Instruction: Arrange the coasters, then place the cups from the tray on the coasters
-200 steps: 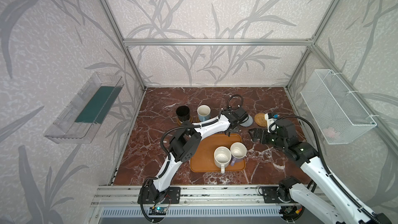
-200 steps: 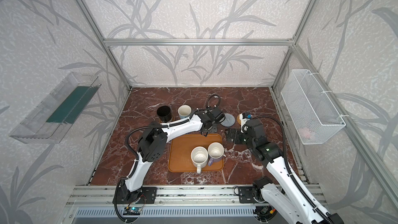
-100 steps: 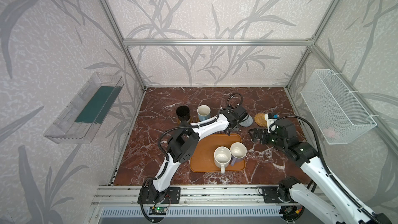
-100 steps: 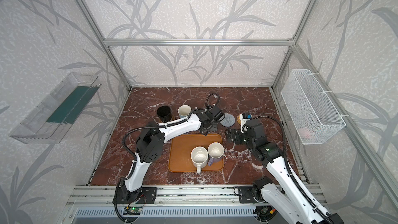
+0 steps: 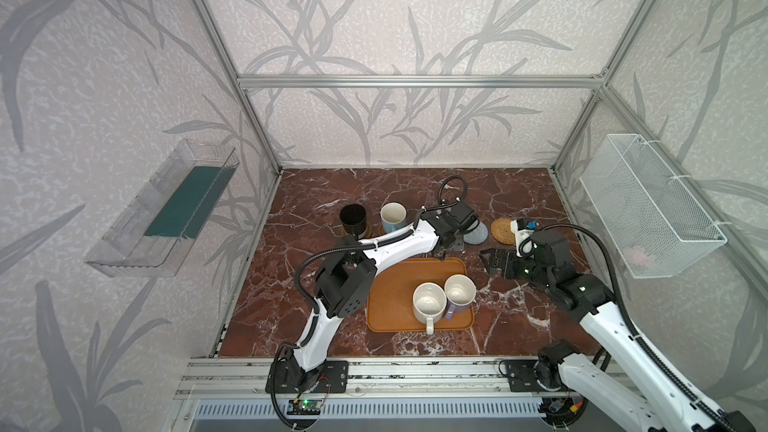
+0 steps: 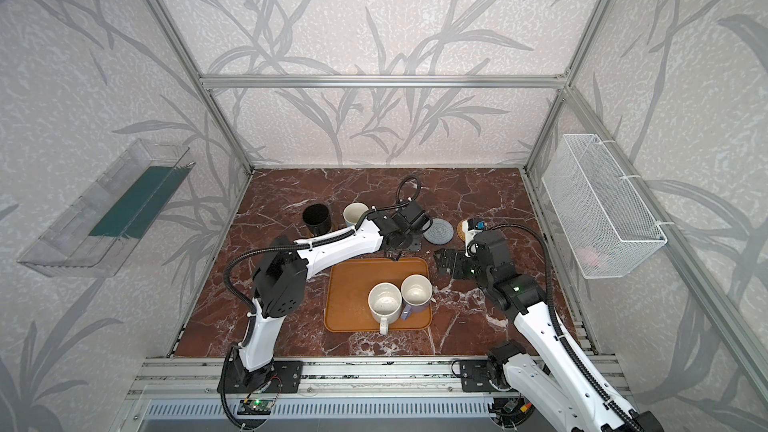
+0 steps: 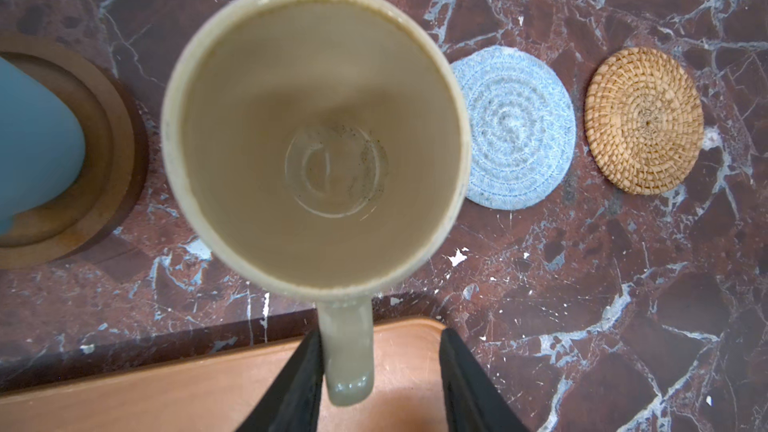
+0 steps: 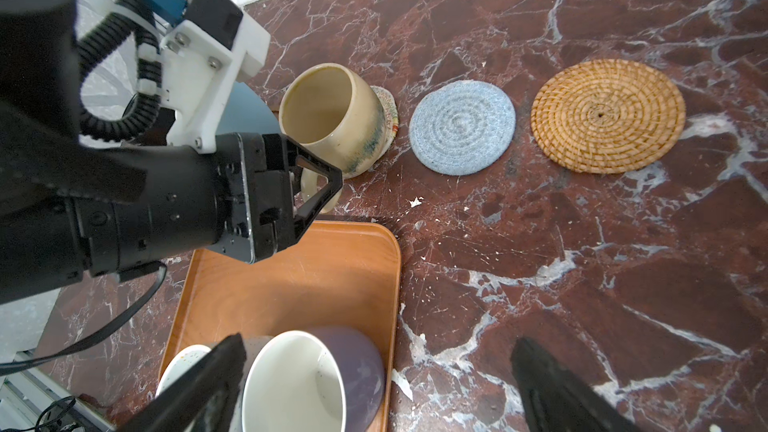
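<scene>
Red-brown marble table [image 5: 415, 189] inside a papered booth carries the whole job, which looks a little past halfway. All five coasters lie in a left-to-right row just beyond the far edge of the tray [image 5: 392, 297]. From the left:
- the black mug [image 5: 353, 218] stands on a coaster almost hidden beneath it
- the light blue mug [image 5: 392, 218] stands on a wooden coaster [image 7: 104, 151]
- the cream-yellow mug [image 7: 311, 135] stands upright on the cream woven coaster [image 8: 390, 112], whose edge peeks out on the right

Further right, the grey coaster [image 5: 476, 235] and the rattan coaster [image 5: 503, 231] are bare. Left to do, by my reading, are the white mug [image 5: 429, 303] and the lavender mug [image 5: 459, 290]. They touch each other on the near right part of the tray and should go onto those two.

The left gripper [image 7: 380, 336] straddles the cream-yellow mug's handle with its jaws parted. One finger [image 7: 299, 376] touches the handle and the other stands clear, so the mug is let go rather than pinched. The right gripper [image 8: 380, 340] is spread wide and empty, hovering just right of the tray's far right corner.

Compared with a second ago, the mugs, coasters and tray sit where they were. The left arm's elbow has drifted slightly left while its gripper stays at the handle. The right arm has not shifted noticeably
</scene>
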`<state>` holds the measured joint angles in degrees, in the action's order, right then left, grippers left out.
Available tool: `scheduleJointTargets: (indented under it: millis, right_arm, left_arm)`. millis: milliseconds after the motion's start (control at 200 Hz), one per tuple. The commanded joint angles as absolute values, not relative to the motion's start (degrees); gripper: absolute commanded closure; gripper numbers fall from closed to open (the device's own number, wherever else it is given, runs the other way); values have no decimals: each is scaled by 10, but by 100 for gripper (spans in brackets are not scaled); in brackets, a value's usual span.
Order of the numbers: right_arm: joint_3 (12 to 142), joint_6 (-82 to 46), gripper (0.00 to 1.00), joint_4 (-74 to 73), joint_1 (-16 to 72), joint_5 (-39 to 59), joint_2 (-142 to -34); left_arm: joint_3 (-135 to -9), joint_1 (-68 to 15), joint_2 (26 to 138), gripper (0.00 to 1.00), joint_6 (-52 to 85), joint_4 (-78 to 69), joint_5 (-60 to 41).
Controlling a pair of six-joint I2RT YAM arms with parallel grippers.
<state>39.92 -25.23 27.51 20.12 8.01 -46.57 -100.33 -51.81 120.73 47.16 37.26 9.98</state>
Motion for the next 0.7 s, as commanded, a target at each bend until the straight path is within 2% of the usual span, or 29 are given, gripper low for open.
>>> scheduleJointTargets:
  millis: [0, 180, 310, 500, 695]
  right_arm:
    - [399, -250, 1, 284, 199, 77, -463]
    - [401, -244, 1, 283, 199, 91, -455]
    - [414, -234, 1, 303, 199, 103, -444]
    - [428, -215, 1, 336, 200, 153, -418]
    - [433, -231, 1, 393, 238, 156, -381]
  left_arm:
    - [-996, -524, 1180, 53, 477, 376, 101]
    - [-991, -526, 1149, 48, 468, 377, 117]
    - [-983, -526, 1108, 26, 459, 376, 121]
    - [-919, -529, 1013, 2, 443, 321, 87]
    - [-805, -528, 888, 1, 423, 255, 60]
